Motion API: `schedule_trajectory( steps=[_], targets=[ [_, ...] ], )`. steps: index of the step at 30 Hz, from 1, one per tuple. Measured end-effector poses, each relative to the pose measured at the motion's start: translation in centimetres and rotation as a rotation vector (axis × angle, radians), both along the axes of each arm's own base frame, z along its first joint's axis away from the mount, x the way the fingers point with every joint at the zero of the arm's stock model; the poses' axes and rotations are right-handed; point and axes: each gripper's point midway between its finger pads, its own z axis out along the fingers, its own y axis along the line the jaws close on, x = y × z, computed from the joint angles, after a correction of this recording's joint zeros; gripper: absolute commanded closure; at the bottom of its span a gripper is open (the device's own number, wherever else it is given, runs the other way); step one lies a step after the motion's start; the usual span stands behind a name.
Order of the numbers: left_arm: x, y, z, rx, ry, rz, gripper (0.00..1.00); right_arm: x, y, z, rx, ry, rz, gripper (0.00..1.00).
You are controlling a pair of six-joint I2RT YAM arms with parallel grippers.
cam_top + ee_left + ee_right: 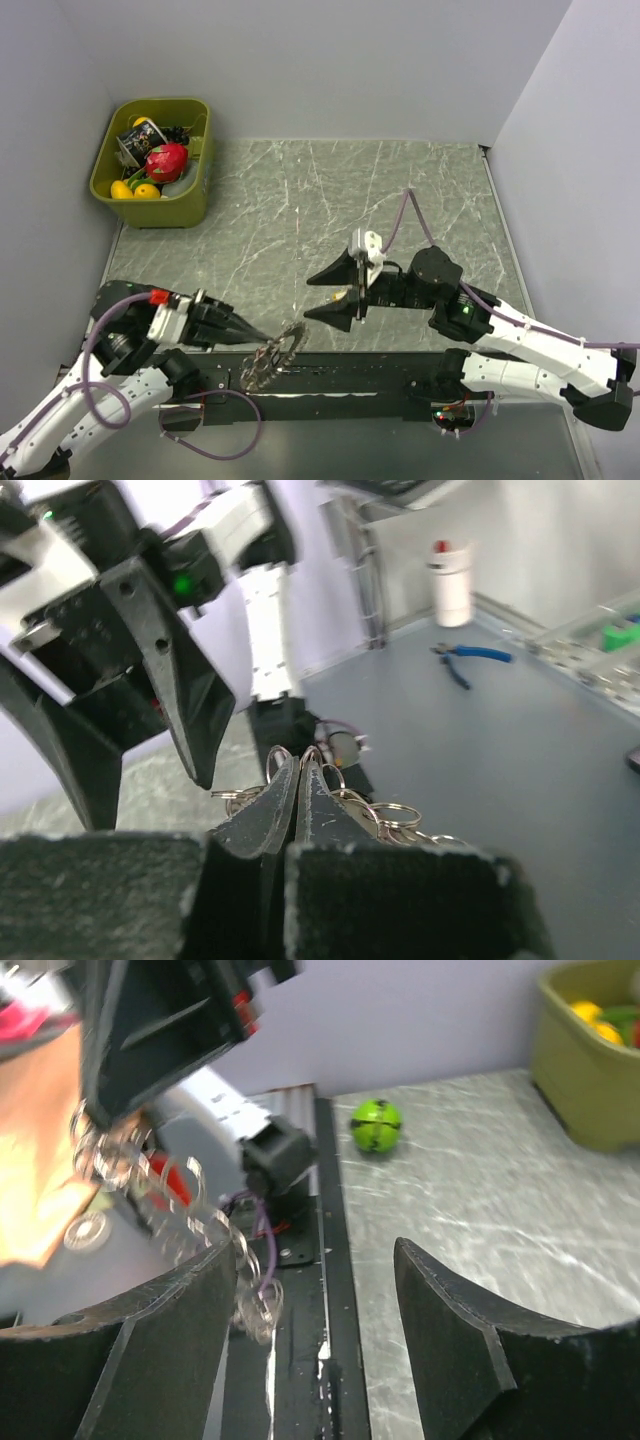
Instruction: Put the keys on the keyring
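Left gripper [266,345]: jaws pressed shut on the keyring [270,362], pinching it at its upper rim; ring hangs tilted over the black rail at the table's [300,200] near edge. Right gripper [307,297]: fingers spread wide, nothing between them; tips face the keyring from its right, near but apart. Also present: green ball [376,1125]; small yellow item; olive bin [150,208], far left corner.

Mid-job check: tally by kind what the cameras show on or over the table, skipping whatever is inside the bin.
Grippers: 2, left gripper and right gripper
Keyring: 1
Olive bin: 1
Green ball: 1
Small yellow item: 1
Total: 6
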Motion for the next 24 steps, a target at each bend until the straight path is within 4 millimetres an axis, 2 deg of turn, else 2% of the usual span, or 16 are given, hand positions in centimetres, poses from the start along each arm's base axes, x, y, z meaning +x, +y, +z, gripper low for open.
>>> schedule_trajectory(
  steps=[4,7,11,15,19,24],
  targets=[
    [3.5,-2.0,-1.5,0.02,0.09,0.117,0.99,3.4,-0.7,-0.5,-0.002,0.095,-0.124,0.29],
    [6.8,-3.7,-4.8,0.081,0.197,0.216,0.99,6.1,-1.7,-1.3,0.002,0.174,-0.219,0.28],
    [10.8,-5.1,-10.0,0.186,0.333,0.372,0.99,8.9,-3.1,-4.1,-0.017,0.284,-0.323,0.27],
    [13.3,-5.1,-13.5,0.269,0.404,0.502,0.99,9.8,-3.4,-6.5,-0.051,0.358,-0.351,0.26],
    [14.4,-4.9,-14.9,0.312,0.419,0.569,0.99,9.9,-3.4,-8.3,-0.084,0.397,-0.349,0.25],
    [15.2,-5.0,-16.9,0.398,0.452,0.61,0.99,10.0,-3.5,-9.7,-0.105,0.428,-0.353,0.24]
  ],
)
